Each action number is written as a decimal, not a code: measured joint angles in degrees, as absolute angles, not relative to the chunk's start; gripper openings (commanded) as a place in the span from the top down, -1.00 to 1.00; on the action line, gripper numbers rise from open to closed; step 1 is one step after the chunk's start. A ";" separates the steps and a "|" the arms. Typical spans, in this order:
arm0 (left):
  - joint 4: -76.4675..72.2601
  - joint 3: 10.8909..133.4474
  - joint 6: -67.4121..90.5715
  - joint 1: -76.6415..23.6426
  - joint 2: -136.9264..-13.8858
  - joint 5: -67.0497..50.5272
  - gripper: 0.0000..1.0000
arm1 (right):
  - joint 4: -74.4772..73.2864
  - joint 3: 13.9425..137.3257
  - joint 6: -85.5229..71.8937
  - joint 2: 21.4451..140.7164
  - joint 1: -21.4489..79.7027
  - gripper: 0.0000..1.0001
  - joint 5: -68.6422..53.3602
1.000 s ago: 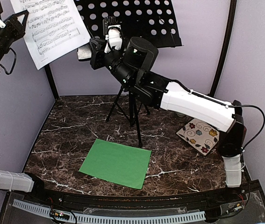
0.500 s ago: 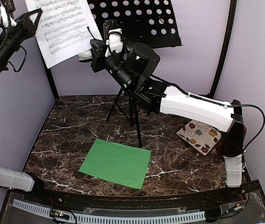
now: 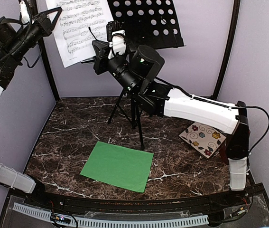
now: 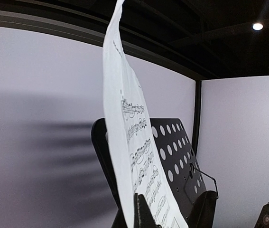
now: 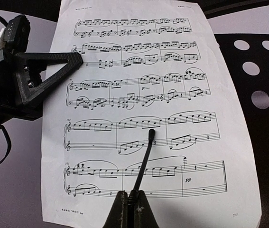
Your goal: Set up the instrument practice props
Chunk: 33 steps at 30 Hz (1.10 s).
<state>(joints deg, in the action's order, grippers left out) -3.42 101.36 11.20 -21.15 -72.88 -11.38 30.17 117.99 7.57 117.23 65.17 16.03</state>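
Observation:
The black perforated music stand (image 3: 146, 21) rises on tripod legs at the back of the table. High at the back left, my left gripper (image 3: 52, 18) is shut on the left edge of the white music sheet (image 3: 79, 28) and holds it in the air just left of the stand's desk. The right wrist view faces the sheet (image 5: 139, 95), with the left gripper (image 5: 75, 59) pinching its edge. My right gripper (image 5: 133, 211) is shut on the stand's thin black wire page holder (image 5: 146, 156), lifted in front of the sheet. The green sheet (image 3: 117, 166) lies flat on the table.
A square floral plate (image 3: 203, 137) leans at the table's right side beside the right arm's base. The stand's tripod legs (image 3: 134, 114) spread over the middle back of the marble table (image 3: 68, 137). Black corner posts and purple walls close the back and sides.
My left gripper has carried the white sheet to the right, closer to the stand's desk and the right gripper. The right arm has shifted only slightly.

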 measured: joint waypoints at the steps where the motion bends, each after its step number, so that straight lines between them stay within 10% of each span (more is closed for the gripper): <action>1: -3.42 101.49 11.20 -21.15 -73.21 -11.68 1.00 | 30.37 117.64 7.64 117.05 65.17 1.00 15.90; 33: 2.07 120.73 13.34 -18.74 -88.86 -27.90 1.00 | 34.52 113.89 8.95 115.59 65.17 1.00 13.87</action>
<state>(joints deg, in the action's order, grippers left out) 2.07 120.73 13.34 -18.74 -88.86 -27.90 34.52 113.89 8.95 115.59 65.17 13.87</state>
